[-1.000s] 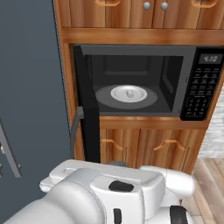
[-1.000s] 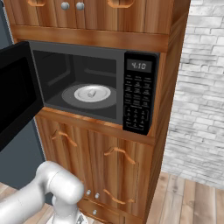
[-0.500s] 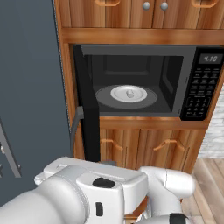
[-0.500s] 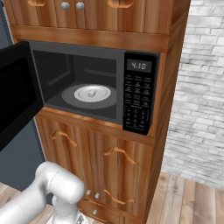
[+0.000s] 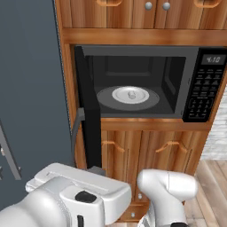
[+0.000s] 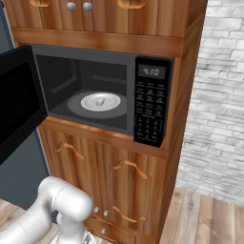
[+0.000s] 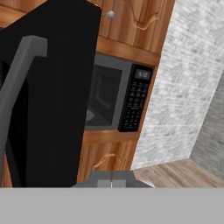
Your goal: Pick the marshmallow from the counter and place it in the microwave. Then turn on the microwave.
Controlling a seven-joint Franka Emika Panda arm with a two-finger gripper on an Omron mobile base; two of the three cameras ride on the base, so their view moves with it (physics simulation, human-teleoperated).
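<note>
The black microwave (image 5: pixel 204 88) (image 6: pixel 150 109) is built into wooden cabinetry, and its door (image 5: pixel 91 115) (image 6: pixel 16 100) is swung wide open to the left. Inside, the small whitish marshmallow (image 5: pixel 131 94) (image 6: pixel 99 101) sits in the middle of a round white plate (image 5: pixel 117 94) (image 6: pixel 113 98) on the turntable. In the hand view my gripper (image 7: pixel 111 183) is shut and empty, low down in front of the open door (image 7: pixel 57 87) and its grey handle (image 7: pixel 17 83). The keypad (image 7: pixel 136 103) lies beyond the door's edge. The counter is out of view.
Wooden cabinet doors with curved handles (image 5: pixel 168 146) (image 6: pixel 126 164) fill the space under the microwave. A white brick wall (image 6: pixel 219 95) stands to the right over a wooden floor (image 6: pixel 209 219). A dark grey panel (image 5: pixel 26 88) rises at the left.
My arm's white upper links have swung a little left and down in the left base view. The microwave, its open door and the marshmallow have not moved.
</note>
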